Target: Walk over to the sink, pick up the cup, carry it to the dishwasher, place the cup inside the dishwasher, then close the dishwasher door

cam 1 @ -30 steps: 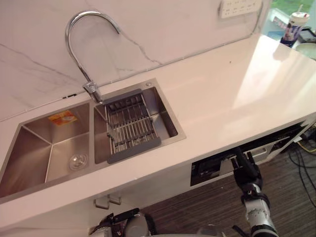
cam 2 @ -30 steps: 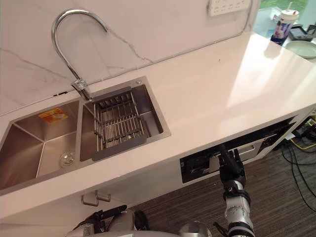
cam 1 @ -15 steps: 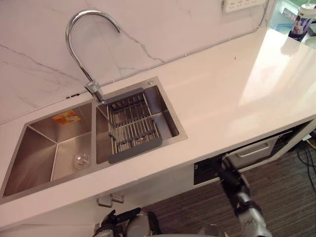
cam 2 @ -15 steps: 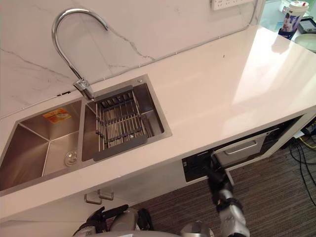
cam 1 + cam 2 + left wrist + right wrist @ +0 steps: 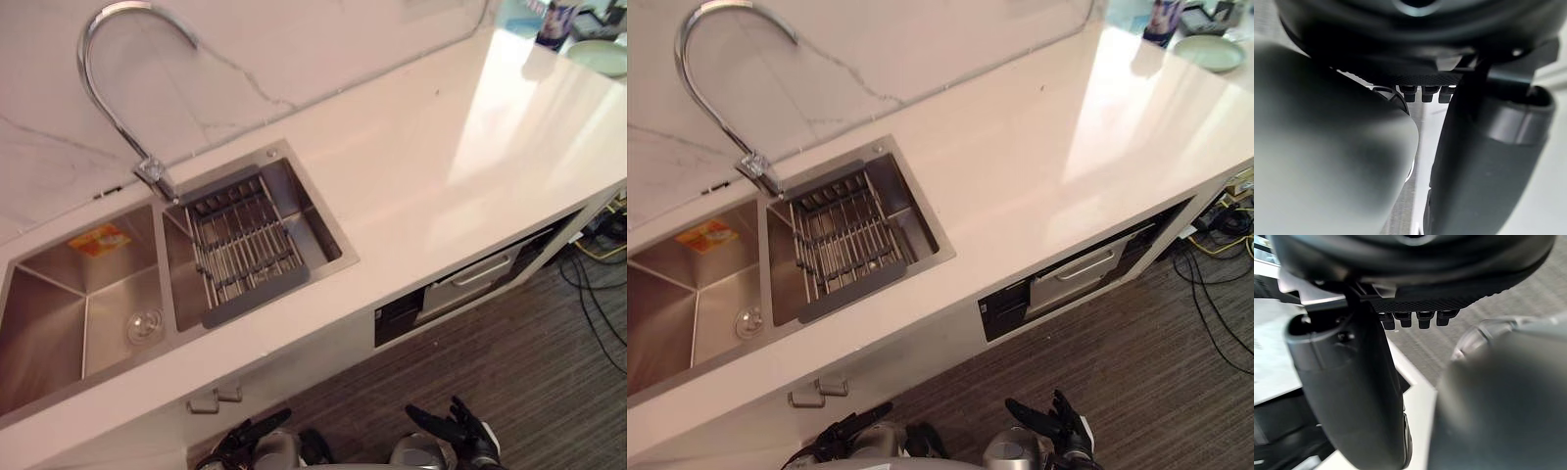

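Nearest to you, at the low edge of the head views, the right hand [image 5: 460, 438] hangs over the striped dark floor [image 5: 519, 362] with its fingers spread and relaxed, grasping nothing. In its own wrist view the fingertips [image 5: 1415, 318] make a row beside the thumb [image 5: 1352, 391], and nothing lies between them. The left hand [image 5: 250, 438] hangs low on the other side with straight fingers, and it also holds nothing.

Further on, two small metal handles [image 5: 216, 399] sit on the cabinet front under the counter [image 5: 441, 166]. To the right of them is the dishwasher [image 5: 470, 279]. Its silver front with a bar handle sits in a dark opening, with dark gaps around it, so you cannot tell if it is fully closed.

On the counter is the double sink [image 5: 88, 304]. A wire rack [image 5: 250, 255] lies across the right basin and an orange sticker [image 5: 98, 238] is on the wall of the left basin. The curved tap [image 5: 108, 59] rises behind them.

At the far right end of the counter a cup [image 5: 1161, 15] stands upright near a pale plate [image 5: 1208, 51], well apart from both hands. You cannot tell if it is the task's cup.
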You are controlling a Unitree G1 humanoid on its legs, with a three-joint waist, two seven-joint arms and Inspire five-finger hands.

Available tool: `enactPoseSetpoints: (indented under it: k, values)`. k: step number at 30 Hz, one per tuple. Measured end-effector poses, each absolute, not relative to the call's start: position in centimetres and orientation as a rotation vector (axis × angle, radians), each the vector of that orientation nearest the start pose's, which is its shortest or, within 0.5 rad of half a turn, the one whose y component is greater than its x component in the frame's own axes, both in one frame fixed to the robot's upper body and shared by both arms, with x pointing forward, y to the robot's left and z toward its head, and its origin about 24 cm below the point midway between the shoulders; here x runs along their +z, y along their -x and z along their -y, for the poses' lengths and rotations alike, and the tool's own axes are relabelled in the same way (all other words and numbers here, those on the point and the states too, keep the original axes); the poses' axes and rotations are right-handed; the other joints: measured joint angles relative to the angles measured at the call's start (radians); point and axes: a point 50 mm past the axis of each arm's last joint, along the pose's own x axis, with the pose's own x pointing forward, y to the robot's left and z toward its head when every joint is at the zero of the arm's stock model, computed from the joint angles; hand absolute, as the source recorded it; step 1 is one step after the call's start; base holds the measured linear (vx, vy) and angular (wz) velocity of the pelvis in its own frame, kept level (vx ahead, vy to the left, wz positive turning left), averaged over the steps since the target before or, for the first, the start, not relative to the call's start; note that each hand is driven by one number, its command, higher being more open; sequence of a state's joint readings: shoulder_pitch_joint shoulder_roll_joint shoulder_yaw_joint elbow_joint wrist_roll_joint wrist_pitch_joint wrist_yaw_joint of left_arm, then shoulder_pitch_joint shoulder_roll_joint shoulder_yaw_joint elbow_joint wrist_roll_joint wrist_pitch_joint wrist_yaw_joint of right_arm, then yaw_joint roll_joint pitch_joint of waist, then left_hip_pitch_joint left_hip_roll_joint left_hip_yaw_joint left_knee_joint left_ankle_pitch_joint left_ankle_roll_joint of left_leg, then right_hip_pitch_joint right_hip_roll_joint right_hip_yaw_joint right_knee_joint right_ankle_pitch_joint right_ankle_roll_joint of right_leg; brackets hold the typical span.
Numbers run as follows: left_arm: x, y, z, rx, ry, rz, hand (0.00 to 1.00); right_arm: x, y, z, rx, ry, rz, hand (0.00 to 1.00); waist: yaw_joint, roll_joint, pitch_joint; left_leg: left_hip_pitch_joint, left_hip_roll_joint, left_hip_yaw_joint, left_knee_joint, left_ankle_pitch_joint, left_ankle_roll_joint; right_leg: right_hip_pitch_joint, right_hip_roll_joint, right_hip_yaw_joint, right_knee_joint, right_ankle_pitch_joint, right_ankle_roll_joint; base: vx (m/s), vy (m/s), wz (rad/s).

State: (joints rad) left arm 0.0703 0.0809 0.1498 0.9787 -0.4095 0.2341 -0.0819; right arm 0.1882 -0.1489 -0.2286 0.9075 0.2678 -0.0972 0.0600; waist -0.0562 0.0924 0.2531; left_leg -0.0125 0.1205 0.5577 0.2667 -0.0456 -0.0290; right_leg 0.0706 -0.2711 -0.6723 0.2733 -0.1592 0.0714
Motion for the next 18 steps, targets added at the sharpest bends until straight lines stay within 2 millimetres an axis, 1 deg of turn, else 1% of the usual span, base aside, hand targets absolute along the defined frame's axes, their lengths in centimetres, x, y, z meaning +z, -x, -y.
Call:
enactPoseSetpoints:
  k: [1, 2, 3, 4, 5, 6, 7, 8, 9, 10, 11, 12, 13, 14, 16, 17, 18]
  values:
    - [-16.1, -9.7, -18.8, 0.292, 0.474, -1.195, 1.0, -14.4, -8.5, 24.5, -0.423, -0.206, -0.917, 1.0, 0.003, 0.0, -0.001, 0.015, -0.009, -0.001, -0.029, 0.0, 0.0, 0.0, -0.004, -0.002, 0.009, 0.0, 0.0, -0.04, 0.127, 0.21]
    - [-16.2, -9.6, -18.8, 0.289, 0.475, -1.21, 1.0, -14.4, -8.7, 24.7, -0.424, -0.192, -0.922, 1.0, 0.004, -0.005, -0.001, 0.039, -0.026, -0.008, -0.083, -0.001, 0.001, -0.003, -0.012, -0.005, 0.035, -0.002, 0.003, -0.04, 0.11, 0.19]
    - [-16.3, -9.3, -18.8, 0.28, 0.464, -1.235, 1.0, -14.4, -8.7, 24.8, -0.424, -0.183, -0.922, 1.0, 0.004, -0.012, -0.005, 0.054, -0.046, -0.029, -0.122, -0.008, 0.012, -0.012, -0.032, -0.012, 0.073, -0.018, 0.015, -0.05, 0.133, 0.22]
    - [-16.3, -9.3, -18.9, 0.271, 0.453, -1.244, 1.0, -14.4, -8.7, 24.8, -0.426, -0.185, -0.923, 1.0, 0.003, -0.017, -0.01, 0.058, -0.058, -0.038, -0.139, -0.018, 0.024, -0.021, -0.048, -0.014, 0.102, -0.032, 0.02, -0.06, 0.111, 0.32]
    - [-16.2, -9.4, -18.9, 0.256, 0.443, -1.256, 1.0, -14.5, -8.6, 24.7, -0.438, -0.192, -0.931, 1.0, 0.004, -0.035, -0.013, 0.062, -0.087, -0.052, -0.165, -0.033, 0.027, -0.048, -0.095, -0.009, 0.187, -0.054, 0.027, -0.07, 0.088, 0.34]
    - [-16.2, -9.4, -19.0, 0.25, 0.432, -1.264, 1.0, -14.5, -8.5, 24.8, -0.454, -0.205, -0.938, 1.0, 0.004, -0.042, -0.012, 0.067, -0.104, -0.065, -0.179, -0.038, 0.035, -0.075, -0.128, 0.02, 0.267, -0.053, 0.023, -0.09, 0.126, 0.59]
    - [-16.2, -9.4, -19.2, 0.235, 0.4, -1.274, 1.0, -14.8, -7.9, 24.6, -0.483, -0.245, -0.955, 1.0, 0.001, -0.05, -0.015, 0.08, -0.125, -0.099, -0.193, -0.034, 0.042, -0.116, -0.157, 0.115, 0.371, -0.03, -0.013, -0.05, 0.095, 0.59]
    - [-16.2, -9.4, -19.2, 0.234, 0.39, -1.275, 1.0, -14.9, -7.6, 24.5, -0.497, -0.27, -0.964, 1.0, 0.0, -0.051, -0.016, 0.084, -0.128, -0.117, -0.197, -0.029, 0.052, -0.131, -0.157, 0.153, 0.402, -0.021, -0.029, -0.02, 0.088, 0.64]
    - [-16.2, -9.4, -19.3, 0.236, 0.38, -1.276, 1.0, -15.0, -7.4, 24.3, -0.513, -0.299, -0.966, 1.0, -0.002, -0.054, -0.018, 0.085, -0.13, -0.138, -0.197, -0.028, 0.056, -0.146, -0.154, 0.189, 0.419, -0.025, -0.039, 0.03, 0.019, 0.93]
    - [-16.2, -9.5, -19.4, 0.241, 0.36, -1.281, 1.0, -15.2, -7.6, 23.8, -0.519, -0.334, -0.967, 1.0, -0.015, -0.054, -0.023, 0.066, -0.122, -0.205, -0.187, -0.027, 0.056, -0.151, -0.095, 0.293, 0.361, -0.079, -0.017, 0.03, -0.005, 1.0]
    - [-16.2, -9.7, -19.4, 0.245, 0.363, -1.278, 1.0, -15.3, -7.5, 23.6, -0.517, -0.34, -0.971, 1.0, -0.016, -0.052, -0.025, 0.057, -0.119, -0.225, -0.185, -0.025, 0.054, -0.152, -0.07, 0.324, 0.328, -0.087, -0.01, 0.03, -0.022, 1.06]
    - [-16.2, -9.7, -19.4, 0.251, 0.369, -1.283, 1.0, -15.4, -7.4, 23.4, -0.516, -0.346, -0.976, 1.0, -0.016, -0.057, -0.026, 0.049, -0.119, -0.247, -0.182, -0.021, 0.05, -0.151, -0.049, 0.355, 0.288, -0.087, -0.007, 0.05, -0.075, 0.96]
    - [-16.1, -9.6, -20.3, 0.278, 0.374, -1.281, 1.0, -15.8, -7.1, 22.3, -0.51, -0.374, -1.003, 1.0, -0.012, -0.098, -0.035, 0.029, -0.138, -0.278, -0.176, -0.004, 0.037, -0.141, -0.025, 0.394, 0.162, -0.037, -0.001, 0.1, -0.158, 0.92]
    - [-16.0, -9.8, -20.8, 0.294, 0.371, -1.273, 1.0, -16.0, -7.0, 21.8, -0.506, -0.389, -1.022, 1.0, -0.008, -0.12, -0.034, 0.027, -0.15, -0.295, -0.176, 0.005, 0.034, -0.121, -0.033, 0.394, 0.129, -0.051, 0.06, 0.1, -0.151, 0.83]
    - [-16.1, -9.7, -20.9, 0.317, 0.365, -1.283, 1.0, -16.2, -7.0, 21.8, -0.514, -0.405, -1.048, 1.0, 0.002, -0.117, -0.041, 0.029, -0.132, -0.312, -0.2, 0.026, 0.024, -0.101, -0.008, 0.369, 0.083, -0.048, 0.054, 0.11, -0.141, 0.24]
    - [-16.0, -9.8, -20.9, 0.325, 0.357, -1.284, 1.0, -16.2, -7.3, 21.7, -0.518, -0.424, -1.056, 1.0, 0.014, -0.116, -0.042, 0.043, -0.117, -0.309, -0.228, 0.041, 0.017, -0.093, 0.014, 0.369, 0.058, -0.041, 0.045, 0.14, -0.156, -0.07]
    - [-16.1, -9.8, -20.9, 0.327, 0.355, -1.286, 1.0, -16.3, -7.4, 21.6, -0.52, -0.439, -1.061, 1.0, 0.015, -0.117, -0.042, 0.052, -0.109, -0.309, -0.242, 0.046, 0.012, -0.083, 0.027, 0.367, 0.042, -0.035, 0.042, 0.11, -0.12, -0.15]
